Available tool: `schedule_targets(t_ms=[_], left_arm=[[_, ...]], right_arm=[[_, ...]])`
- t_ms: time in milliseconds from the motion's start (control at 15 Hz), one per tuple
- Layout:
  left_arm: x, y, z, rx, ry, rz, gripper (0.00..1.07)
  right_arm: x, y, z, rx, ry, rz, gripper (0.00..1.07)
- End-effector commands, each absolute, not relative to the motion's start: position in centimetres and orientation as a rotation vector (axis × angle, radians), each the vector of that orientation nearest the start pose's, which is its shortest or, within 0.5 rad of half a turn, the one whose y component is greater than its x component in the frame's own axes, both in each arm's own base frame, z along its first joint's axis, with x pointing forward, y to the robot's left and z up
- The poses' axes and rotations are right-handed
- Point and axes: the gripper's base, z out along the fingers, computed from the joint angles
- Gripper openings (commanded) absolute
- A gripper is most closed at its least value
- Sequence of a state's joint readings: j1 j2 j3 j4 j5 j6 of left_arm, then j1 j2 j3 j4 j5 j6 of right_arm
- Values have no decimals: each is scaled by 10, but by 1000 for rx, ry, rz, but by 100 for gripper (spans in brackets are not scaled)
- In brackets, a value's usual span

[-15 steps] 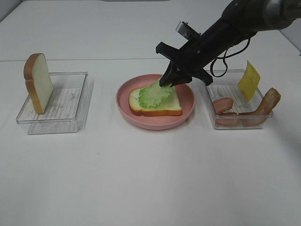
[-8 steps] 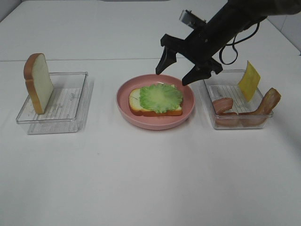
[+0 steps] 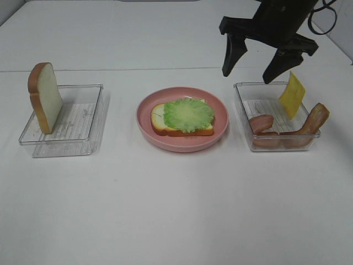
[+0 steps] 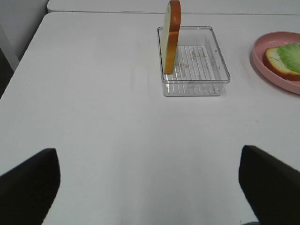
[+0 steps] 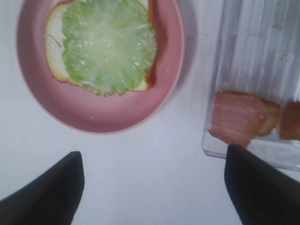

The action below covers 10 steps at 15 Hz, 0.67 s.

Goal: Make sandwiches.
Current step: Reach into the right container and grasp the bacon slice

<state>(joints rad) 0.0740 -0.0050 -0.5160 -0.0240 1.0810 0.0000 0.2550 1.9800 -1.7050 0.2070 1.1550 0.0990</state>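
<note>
The sandwich in progress sits mid-tabletop: one bread slice (image 3: 177, 130) lying flat on the pink plate (image 3: 182, 147), with the lettuce leaf (image 3: 189, 114) spread over most of it. The base and the greens look done, so the filling step seems to be in hand.

At 3 o'clock of the plate, the right tray (image 3: 241, 113) holds the bacon strips (image 3: 263, 123) and the cheese square (image 3: 292, 95), which leans upright near its far side. The right gripper (image 3: 248, 75) hangs above the tray's far edge, at about 1 o'clock of the plate, fingers spread wide and holding nothing. The next move probably calls for lowering it into the tray and closing on the upright cheese square.

At 9 o'clock, the second bread slice (image 3: 45, 96) stands on edge in the left tray (image 3: 83, 147). The left gripper (image 4: 150, 187) is spread wide over bare tabletop (image 4: 93, 131), nothing between its fingers.

The right arm is cut off at the frame's top, the left arm is absent from the high view, and the number of overlapping bacon strips is hard to count.
</note>
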Motion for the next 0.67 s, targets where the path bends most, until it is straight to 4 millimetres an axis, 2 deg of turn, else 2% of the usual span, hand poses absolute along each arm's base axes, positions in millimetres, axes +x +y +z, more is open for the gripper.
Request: schedule_targets(t_ms=[67,267,467,667], left_arm=[[-11,-3,281,-74,2012,10,95],[-11,-3,281,-74,2012,10,95],[-11,-3,281,-74,2012,10,95],[-11,-3,281,-74,2012,10,95]], right_arm=[[397,100,252,-72,3011,291,80],[395,74,235,-17,3057,290,79],[396,68,215,13,3021,310,78],[406,68,198,39,2964,311,78]])
